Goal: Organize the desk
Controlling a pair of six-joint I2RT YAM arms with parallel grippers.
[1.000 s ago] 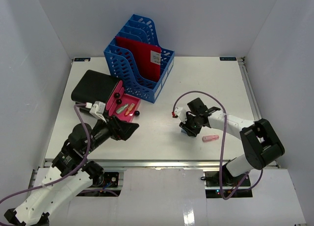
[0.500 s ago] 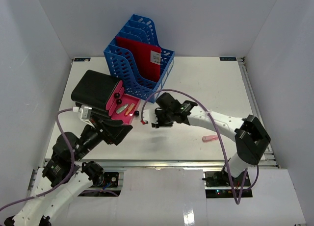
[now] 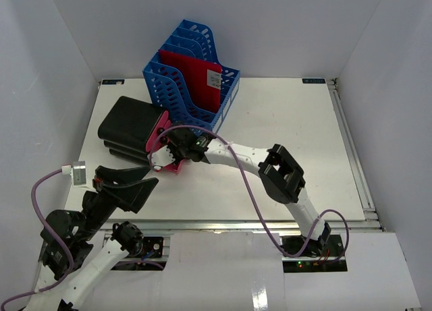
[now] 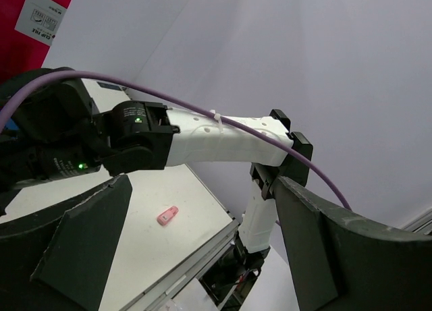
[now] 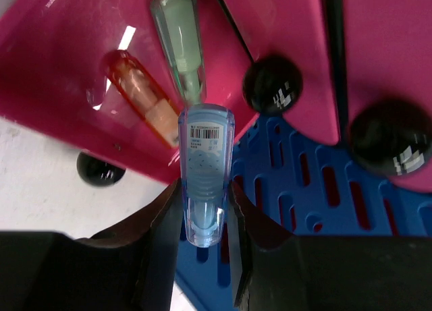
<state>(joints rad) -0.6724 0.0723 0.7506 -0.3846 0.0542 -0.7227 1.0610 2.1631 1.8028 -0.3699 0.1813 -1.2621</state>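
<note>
The white desk [image 3: 304,122] holds a black case [image 3: 128,127] with an open pink tray [image 3: 159,137]. My right gripper [image 3: 170,151] reaches across to the tray. In the right wrist view it [image 5: 204,216] is shut on a light blue barcoded tube [image 5: 204,169], held just above the tray [image 5: 54,61]. A green tube [image 5: 179,41] and an orange tube [image 5: 138,95] lie in the tray. My left gripper [image 3: 138,184] is open and empty at the near left, its fingers [image 4: 81,243] wide apart. A small pink item [image 4: 167,215] lies on the desk.
A blue slotted file rack [image 3: 179,88] with a red folder [image 3: 196,78] stands behind the case; its wall [image 5: 310,210] is close to my right fingers. Black ball knobs sit on the drawer fronts, one [image 5: 99,169] on the open tray's front. My right arm [image 3: 280,173] spans the desk's middle.
My right arm swung left from the desk's middle to the pink tray, carrying the blue tube. My left arm drew back from the tray toward the near left corner.
</note>
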